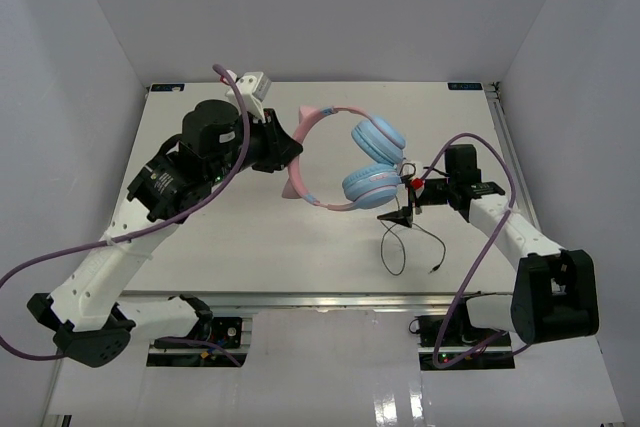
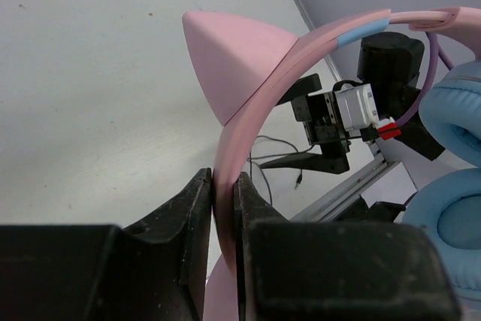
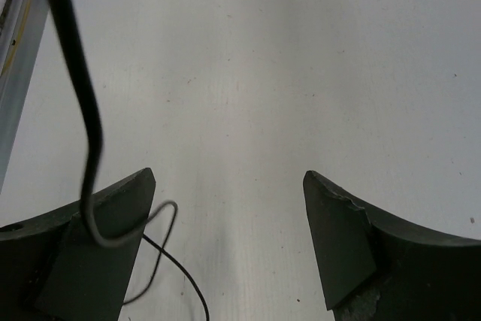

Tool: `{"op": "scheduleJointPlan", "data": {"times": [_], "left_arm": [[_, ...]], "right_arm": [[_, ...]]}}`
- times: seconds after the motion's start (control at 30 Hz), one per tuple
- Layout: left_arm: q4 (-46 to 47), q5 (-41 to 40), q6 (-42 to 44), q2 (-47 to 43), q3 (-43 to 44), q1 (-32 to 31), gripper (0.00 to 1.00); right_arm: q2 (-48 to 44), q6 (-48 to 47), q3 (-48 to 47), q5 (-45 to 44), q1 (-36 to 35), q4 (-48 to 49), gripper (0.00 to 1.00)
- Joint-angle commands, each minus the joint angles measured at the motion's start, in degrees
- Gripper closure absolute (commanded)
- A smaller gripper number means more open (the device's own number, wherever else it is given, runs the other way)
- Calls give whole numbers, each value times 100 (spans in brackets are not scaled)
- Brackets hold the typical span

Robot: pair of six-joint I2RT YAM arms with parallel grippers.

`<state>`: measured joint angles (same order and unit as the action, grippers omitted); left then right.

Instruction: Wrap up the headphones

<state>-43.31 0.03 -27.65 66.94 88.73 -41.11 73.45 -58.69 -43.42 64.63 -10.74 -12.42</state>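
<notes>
The headphones (image 1: 378, 139) are held off the table near its middle, with a pink cat-eared headband (image 1: 318, 201) and two light-blue ear cups. My left gripper (image 1: 294, 153) is shut on the headband (image 2: 225, 157) just below a cat ear (image 2: 233, 65); an ear cup (image 2: 460, 216) shows at the right. The thin black cable (image 1: 398, 247) hangs from the cups and loops on the table, and its plug (image 1: 437, 270) lies near the front edge. My right gripper (image 1: 400, 215) is open and empty below the lower cup. In the right wrist view (image 3: 229, 186) the cable (image 3: 89, 122) crosses its left finger.
Thick purple robot cables (image 1: 210, 192) trail along both arms. A metal rail (image 1: 512, 147) runs along the table's right edge. White walls enclose the table at the back and sides. My right gripper also shows in the left wrist view (image 2: 325, 162).
</notes>
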Motion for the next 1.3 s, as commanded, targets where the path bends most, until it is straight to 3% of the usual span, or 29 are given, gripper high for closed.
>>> {"op": "scheduleJointPlan", "data": {"times": [0.0,0.17,0.37,0.5,0.7,0.87,0.97,1.07,1.27], "left_arm": [[286,41,-241,-300,280,62,100],[327,-134,-269,-455,67,77,100],[602,-56,-382,-541,-390,86,100],[807,-38,-408,-542,-603,102,100],[969,-256,-163,-474,-1216,368,100],[1375,521,-196,-496,-1583,958,100],[1363,399,-31,-363,-1606,1016,100],[1308,201,553,-139,-1726,1043,100],[1394,188,972,117,-2129,1078,100]], "right_arm": [[-284,229,128,181,121,126,17],[-374,327,143,174,143,106,36],[-366,671,-376,295,134,-402,79],[-723,1114,-470,36,143,-287,92],[-1439,1256,-761,-1861,146,-395,92],[-1695,955,-1076,-2189,166,-828,92],[-1789,1033,-1300,-2297,168,-850,92],[-1799,1010,-1813,-3071,160,-807,92],[-1964,331,-2467,-3860,161,-727,92]]}}
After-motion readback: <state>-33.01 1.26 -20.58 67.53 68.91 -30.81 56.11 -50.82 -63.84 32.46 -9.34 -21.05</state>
